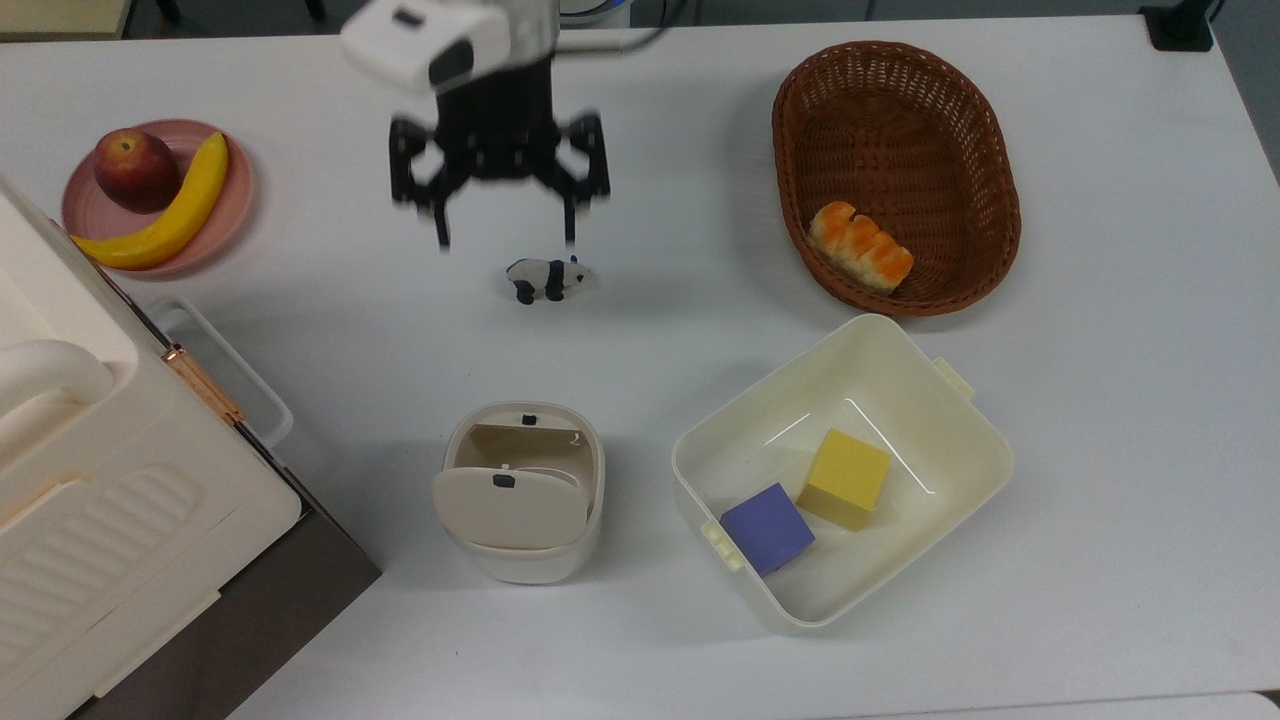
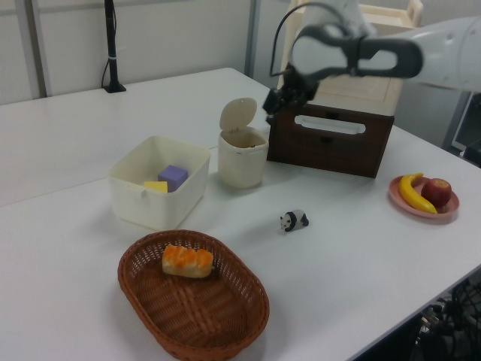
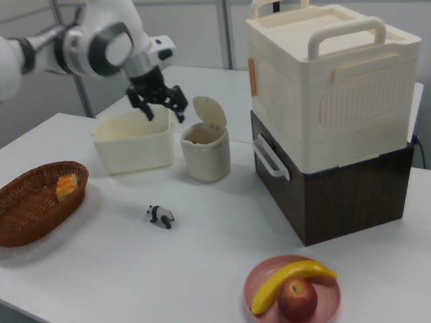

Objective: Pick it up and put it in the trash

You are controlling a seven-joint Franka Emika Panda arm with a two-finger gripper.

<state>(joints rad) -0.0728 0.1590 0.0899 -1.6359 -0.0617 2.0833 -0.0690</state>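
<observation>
In the top view my gripper [image 1: 505, 240] hangs above the desk [image 1: 1100, 450] with its fingers [image 1: 441, 232] spread apart and nothing between them, just up-frame of the toy panda [image 1: 547, 277] and well apart from the trash bin [image 1: 520, 495]. The bin's flap lid [image 1: 508, 507] is tipped open. I cannot make out the paper ball on the desk or in the fingers; I judge it is already inside the bin, though the bin's interior is too dim to confirm. The step in hand, as I read it, is the retreat, so I want to lift clear without dipping toward the panda.

In the left view the gripper [image 2: 272, 107] sits higher than the bin [image 2: 242, 158], toward the left view's right of the raised lid [image 2: 238, 114] and in front of the brown cabinet [image 2: 331, 141]. My path should stay off that cabinet face and the lid's edge.

In the right view the gripper [image 3: 159, 108] hovers over the cream tub [image 3: 132, 142], to the right view's left of the bin [image 3: 205, 152]. The fingers [image 3: 179, 112] are splayed and empty. I would hold them open and rise straight, keeping away from the lid [image 3: 209, 112] so it is not knocked.
</observation>
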